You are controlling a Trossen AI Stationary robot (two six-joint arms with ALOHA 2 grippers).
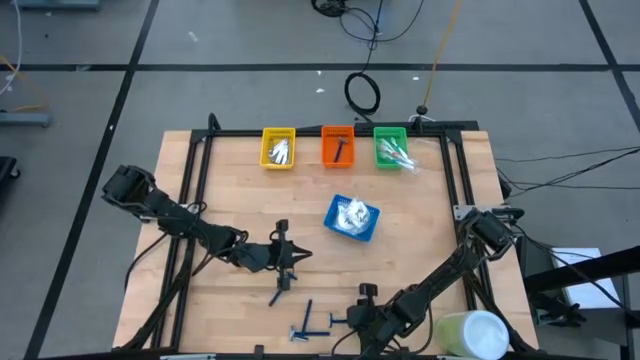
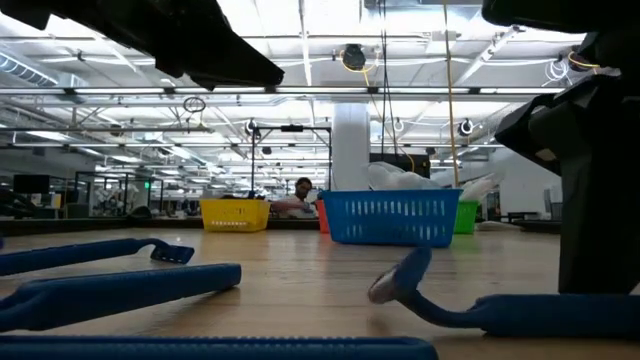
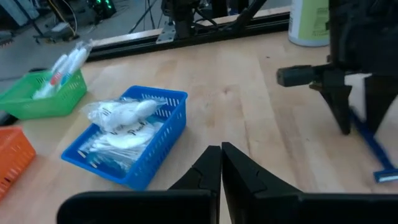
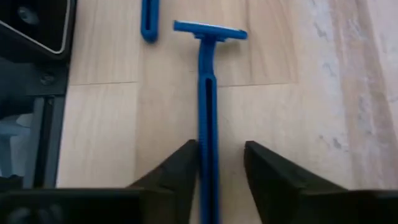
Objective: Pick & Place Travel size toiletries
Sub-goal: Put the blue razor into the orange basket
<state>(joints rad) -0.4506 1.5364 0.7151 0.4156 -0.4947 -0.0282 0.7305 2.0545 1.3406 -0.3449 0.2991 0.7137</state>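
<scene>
Wooden planks are making up the table [image 1: 240, 180], which is carrying four small plastic trays. Sitting alone near the middle is the blue tray [image 1: 352, 218], holding a heap of white sachets [image 3: 121, 118] in clear wrapping. Along the far edge a row of three is standing: the yellow tray [image 1: 278, 148] is holding small silvery packets [image 1: 280, 151], the orange tray [image 1: 338, 146] is holding one dark razor [image 1: 342, 149], and the green tray [image 1: 390, 147] is holding light-blue-and-white sticks [image 1: 396, 155]. A big pale green-and-white cylinder [image 1: 472, 334] is standing at the near right corner.

Stretching in from the left side, the left arm is ending in the left gripper [image 1: 292, 256], which is hovering over bare wood left of centre with its fingers pressed together on nothing. Just below it, a blue razor [image 1: 280, 292] is lying loose. At the near edge the right arm is reaching low, and the right gripper [image 4: 219, 163] is straddling the handle of another blue razor [image 4: 207, 106] flat on the table; its jaws are standing apart on either side, one finger touching the handle. A third blue razor [image 1: 307, 314] is lying just beside.
</scene>
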